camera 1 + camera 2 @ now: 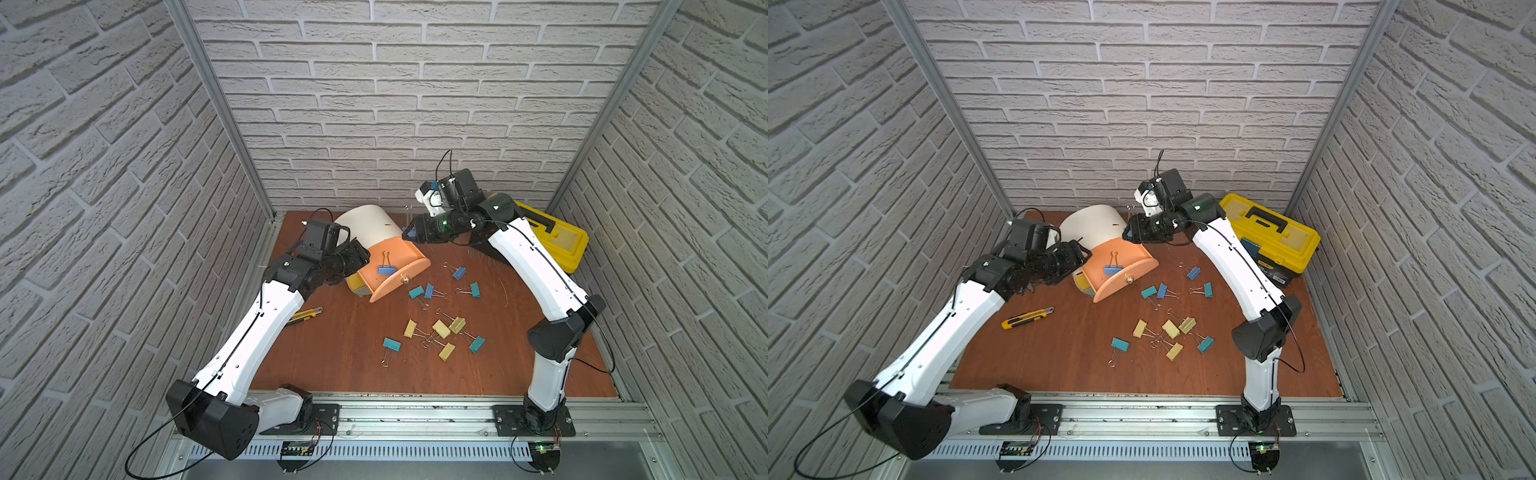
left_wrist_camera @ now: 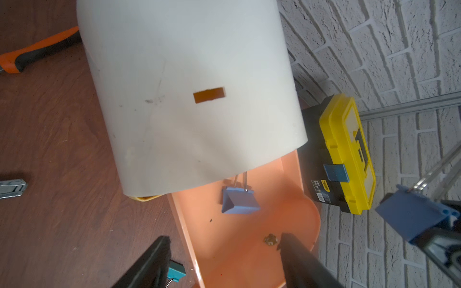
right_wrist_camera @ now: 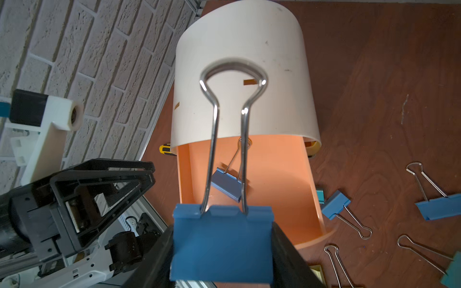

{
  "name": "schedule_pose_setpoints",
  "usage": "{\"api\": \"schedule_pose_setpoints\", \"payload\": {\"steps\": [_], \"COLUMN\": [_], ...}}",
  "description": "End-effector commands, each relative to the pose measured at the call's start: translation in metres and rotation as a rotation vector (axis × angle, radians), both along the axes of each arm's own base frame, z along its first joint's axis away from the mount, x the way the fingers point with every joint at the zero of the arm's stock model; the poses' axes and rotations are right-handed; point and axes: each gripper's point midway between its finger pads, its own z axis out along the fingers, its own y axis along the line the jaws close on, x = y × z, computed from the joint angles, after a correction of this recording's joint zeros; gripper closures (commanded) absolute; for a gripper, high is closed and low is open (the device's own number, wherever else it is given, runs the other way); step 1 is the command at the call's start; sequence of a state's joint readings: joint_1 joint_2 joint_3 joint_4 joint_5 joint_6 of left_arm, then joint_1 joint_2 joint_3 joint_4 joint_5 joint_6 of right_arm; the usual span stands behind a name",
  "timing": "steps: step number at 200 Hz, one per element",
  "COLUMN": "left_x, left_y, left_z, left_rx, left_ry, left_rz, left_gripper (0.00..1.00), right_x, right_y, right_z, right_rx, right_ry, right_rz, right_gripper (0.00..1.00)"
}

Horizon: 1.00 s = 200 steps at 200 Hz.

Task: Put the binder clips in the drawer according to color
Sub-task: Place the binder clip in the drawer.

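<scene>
The drawer is a white drum cabinet (image 1: 365, 226) with its peach drawer (image 1: 409, 257) pulled out; the yellow drawer (image 1: 355, 284) shows below it. One blue binder clip (image 1: 386, 269) lies inside the peach drawer (image 3: 282, 174). My right gripper (image 1: 409, 235) hovers at the drawer's back right corner, shut on another blue binder clip (image 3: 222, 239) whose wire handles point away from the gripper. My left gripper (image 2: 224, 249) is open and empty, its fingers straddling the drawer's left wall. Several blue, teal and pale yellow clips (image 1: 441, 328) lie loose on the wooden table.
A yellow-and-black toolbox (image 1: 552, 239) stands at the back right behind the right arm. A yellow utility knife (image 1: 1027, 318) lies on the table at the left. An orange-handled tool (image 2: 37, 52) lies to the left of the cabinet. Brick-patterned walls close three sides.
</scene>
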State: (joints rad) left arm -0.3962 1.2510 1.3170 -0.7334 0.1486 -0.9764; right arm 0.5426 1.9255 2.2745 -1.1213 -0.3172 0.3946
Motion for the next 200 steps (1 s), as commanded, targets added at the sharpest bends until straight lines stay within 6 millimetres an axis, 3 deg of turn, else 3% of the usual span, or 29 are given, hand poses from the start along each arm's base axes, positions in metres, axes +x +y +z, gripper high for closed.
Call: {"api": "schedule_pose_setpoints", "payload": {"steps": [1, 13, 17, 43, 76, 117, 200], "left_x": [0.004, 0.004, 0.003, 0.002, -0.001, -0.004, -0.008], "left_y": [-0.013, -0.014, -0.015, -0.016, -0.013, -0.011, -0.009], "left_z": [0.013, 0.011, 0.011, 0.010, 0.009, 0.006, 0.009], "left_rx": [-0.029, -0.029, -0.029, -0.029, -0.028, -0.026, -0.025], "left_ry": [-0.036, -0.030, -0.030, -0.027, -0.026, -0.021, -0.036], "left_rz": [-0.054, -0.057, -0.059, -0.059, -0.049, -0.041, -0.028], "left_gripper": [0.26, 0.26, 0.26, 0.26, 0.26, 0.26, 0.26], "right_x": [-0.004, -0.007, -0.003, -0.002, 0.001, 0.002, 0.003], "right_y": [0.002, 0.004, 0.007, 0.009, 0.008, 0.004, 0.001], "right_z": [-0.012, -0.013, -0.027, -0.043, -0.055, -0.053, -0.036], "right_rx": [-0.118, -0.151, -0.179, -0.263, -0.304, -0.327, -0.322], "right_ry": [-0.034, -0.053, -0.032, -0.037, -0.029, -0.051, -0.109], "right_rz": [0.044, 0.059, 0.068, 0.084, 0.087, 0.087, 0.078], "right_gripper": [0.57, 0.57, 0.57, 0.57, 0.57, 0.55, 0.39]}}
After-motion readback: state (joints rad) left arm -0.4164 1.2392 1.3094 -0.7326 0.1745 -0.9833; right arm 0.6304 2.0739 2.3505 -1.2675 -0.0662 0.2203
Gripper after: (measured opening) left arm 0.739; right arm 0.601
